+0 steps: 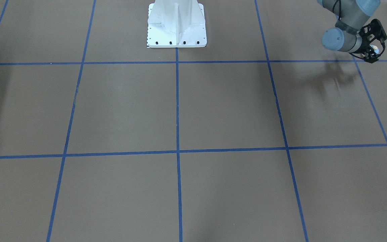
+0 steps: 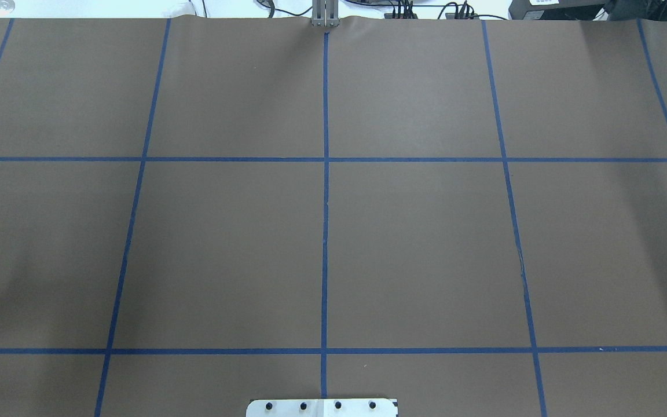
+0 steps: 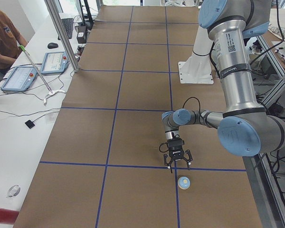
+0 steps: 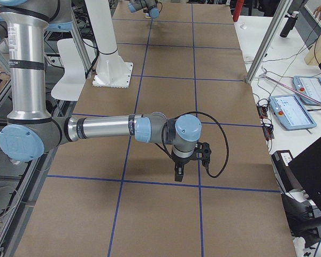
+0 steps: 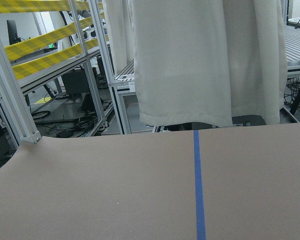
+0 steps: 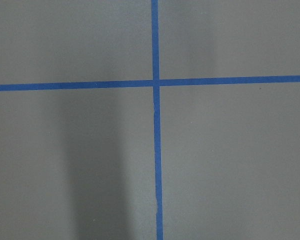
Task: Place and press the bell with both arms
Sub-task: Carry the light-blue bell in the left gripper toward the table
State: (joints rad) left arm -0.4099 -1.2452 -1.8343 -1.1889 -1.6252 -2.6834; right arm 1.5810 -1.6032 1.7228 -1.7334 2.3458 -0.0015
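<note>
My left pincer (image 3: 179,167) hangs just above the bench (image 3: 133,128), pointing mostly sideways, its two black fingers spread wide with nothing between them. The bell (image 3: 184,182), light blue with a cream button, sits upright on the bench just beside the pincer, on the side toward the bench's left end. It is not touching either finger. It rests right next to a blue tape line (image 3: 176,199), a little past where two lines cross.

Brown bench surface lies open on every side of this pincer. The long edge on my own side is near, and my left wrist camera shows the bench's end edge not far ahead, with metal framing and a pale curtain beyond it.

My right pincer (image 4: 179,174) hangs well above the other end of the bench, close to a tape crossing and well apart from the bell. I cannot tell whether it is spread or closed. Open bench surrounds it too. My white pedestal (image 1: 176,25) stands at the middle of the long edge.
</note>
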